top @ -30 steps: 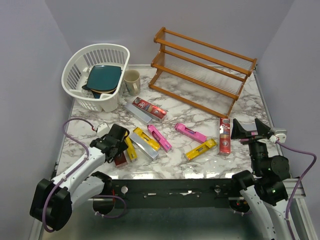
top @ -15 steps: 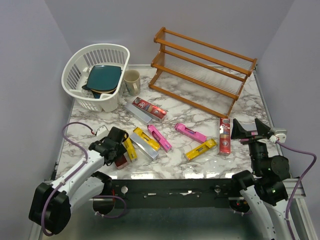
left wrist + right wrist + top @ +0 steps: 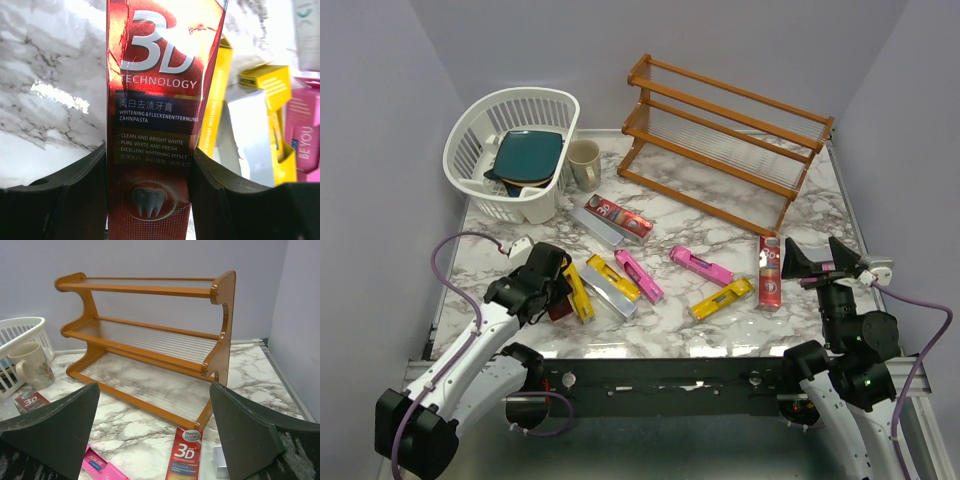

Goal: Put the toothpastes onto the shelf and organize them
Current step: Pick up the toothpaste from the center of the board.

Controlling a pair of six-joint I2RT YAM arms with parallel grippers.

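Note:
My left gripper (image 3: 550, 290) is shut on a red toothpaste carton (image 3: 155, 100); both fingers (image 3: 80, 195) press its long sides low over the near left of the table. Beside it lie a yellow carton (image 3: 579, 293), a yellow and silver pair (image 3: 612, 284) and a pink one (image 3: 640, 276). Further right lie another pink carton (image 3: 701, 265), a yellow one (image 3: 722, 297) and a red one (image 3: 770, 270). A red and silver pair (image 3: 613, 218) lies nearer the shelf (image 3: 725, 140), which stands bare at the back right. My right gripper (image 3: 815, 258) hangs open beside the red carton (image 3: 184, 456), facing the shelf (image 3: 150, 340).
A white plastic basket (image 3: 470, 135) holding a teal plate (image 3: 527, 155) stands at the back left. A beige mug (image 3: 584, 163) stands between the basket and the shelf. Purple walls close in the table on three sides.
My left gripper's jaws have narrowed onto the red carton, and the left arm has shifted slightly away from the near edge. The right arm has stayed still.

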